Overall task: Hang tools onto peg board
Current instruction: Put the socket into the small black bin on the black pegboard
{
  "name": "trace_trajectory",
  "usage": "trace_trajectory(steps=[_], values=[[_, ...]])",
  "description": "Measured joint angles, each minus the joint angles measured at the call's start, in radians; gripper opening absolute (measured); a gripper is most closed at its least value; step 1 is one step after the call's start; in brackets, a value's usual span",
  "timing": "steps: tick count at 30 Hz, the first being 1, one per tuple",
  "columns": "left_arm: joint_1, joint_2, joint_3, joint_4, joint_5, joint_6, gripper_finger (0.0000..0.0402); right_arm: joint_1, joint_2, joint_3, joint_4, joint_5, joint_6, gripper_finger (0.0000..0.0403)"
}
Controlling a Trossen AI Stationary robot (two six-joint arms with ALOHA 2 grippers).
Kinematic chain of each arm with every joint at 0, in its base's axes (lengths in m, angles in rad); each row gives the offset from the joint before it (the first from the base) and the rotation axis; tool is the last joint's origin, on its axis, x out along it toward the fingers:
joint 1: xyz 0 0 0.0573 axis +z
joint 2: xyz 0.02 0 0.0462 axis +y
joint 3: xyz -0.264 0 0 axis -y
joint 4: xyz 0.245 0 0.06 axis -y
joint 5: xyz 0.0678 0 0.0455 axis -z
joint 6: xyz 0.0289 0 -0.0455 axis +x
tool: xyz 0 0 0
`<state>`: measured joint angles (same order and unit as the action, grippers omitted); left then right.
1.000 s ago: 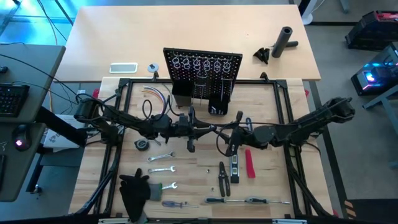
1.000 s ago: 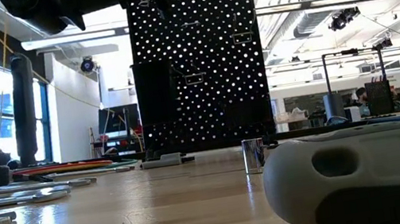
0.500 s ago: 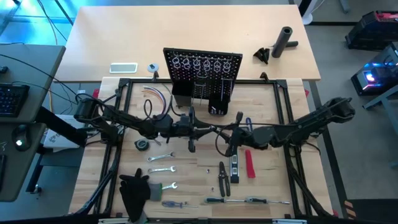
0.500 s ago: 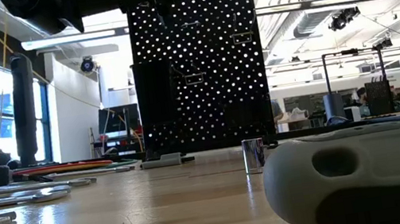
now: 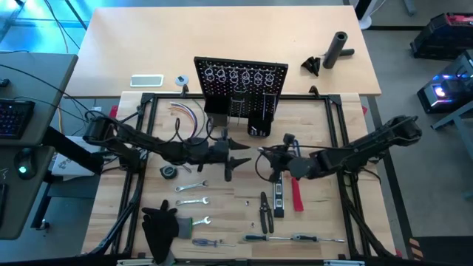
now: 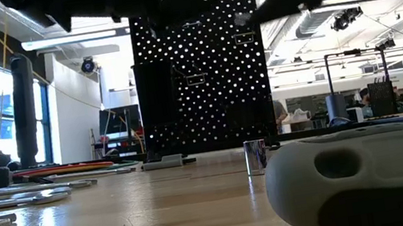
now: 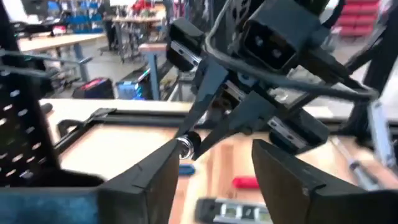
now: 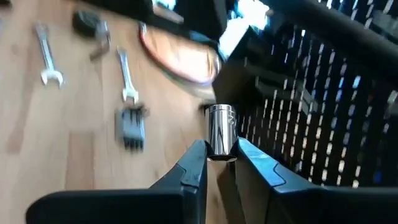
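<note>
Between the fingertips of our right gripper (image 8: 216,163), pinched nearly closed just before the peg board (image 8: 323,93), stands 1 small chrome socket (image 8: 219,131), which we judge rigid, light, slippery, best clamped across its sides.

The left gripper's (image 7: 214,171) two dark fingers stand apart. Beyond, the right gripper (image 7: 186,146) pinches a small shiny silver socket (image 7: 186,148).

front of peg board (image 5: 240,80): bare wood strip, but both grippers crowd it, left gripper (image 5: 238,154) and right gripper (image 5: 267,153) close together
near side: wrenches (image 5: 191,200), pliers (image 5: 264,210), level (image 5: 279,198) scattered
</note>
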<state>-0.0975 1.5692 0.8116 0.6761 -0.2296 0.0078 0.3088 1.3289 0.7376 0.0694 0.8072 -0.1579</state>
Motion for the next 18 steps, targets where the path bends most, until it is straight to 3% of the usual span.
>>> trace_trajectory(steps=[6, 11, 18], values=[[-0.011, -0.083, 0.000, -0.221, -0.008, 0.003, 0.0206, -0.093, 0.000, 0.000, -0.125, -0.026, 0.090, 0.0050], [-0.040, -0.108, 0.000, -0.392, -0.009, -0.026, 0.0207, -0.192, 0.051, 0.000, -0.096, -0.096, 0.063, 0.0050], [-0.107, -0.108, -0.001, -0.490, -0.033, -0.065, 0.0207, -0.297, 0.175, 0.000, -0.001, -0.123, 0.022, 0.0050]])
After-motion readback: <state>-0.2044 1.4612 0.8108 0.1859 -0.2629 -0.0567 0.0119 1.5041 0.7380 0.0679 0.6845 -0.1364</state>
